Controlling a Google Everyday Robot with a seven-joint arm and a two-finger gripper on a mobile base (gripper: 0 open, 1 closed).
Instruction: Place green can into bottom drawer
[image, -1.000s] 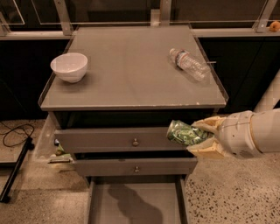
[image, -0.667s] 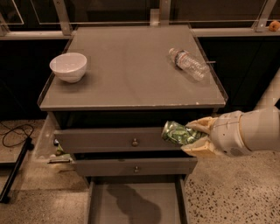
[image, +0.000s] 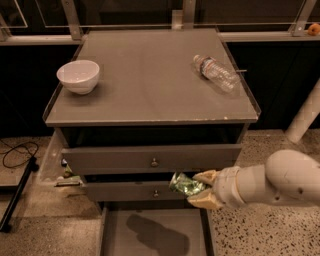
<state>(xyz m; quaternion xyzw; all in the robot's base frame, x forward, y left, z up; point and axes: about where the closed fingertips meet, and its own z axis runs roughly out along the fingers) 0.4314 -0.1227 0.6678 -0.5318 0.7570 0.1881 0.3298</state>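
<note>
Camera view:
- Cabinet (image: 150, 159): grey, three drawers; bottom drawer (image: 120, 231) pulled out at cabinet's foot, flat grey floor showing.
- Hand (image: 200, 188): in front of cabinet's middle drawer (image: 125, 192), right of its knob, above bottom drawer's right part; tan fingers (image: 204, 176) pinching green can (image: 183, 184).
- Green can: lying sideways in hand, held off bottom drawer's floor.
- Cabinet's top surface (image: 150, 85): white bowl (image: 78, 76) at left, clear water bottle (image: 217, 74) lying at right.

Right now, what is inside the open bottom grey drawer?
Bare grey drawer floor, one dark shadow; near end out of view. The claw grips the shiny green can above it.
</note>
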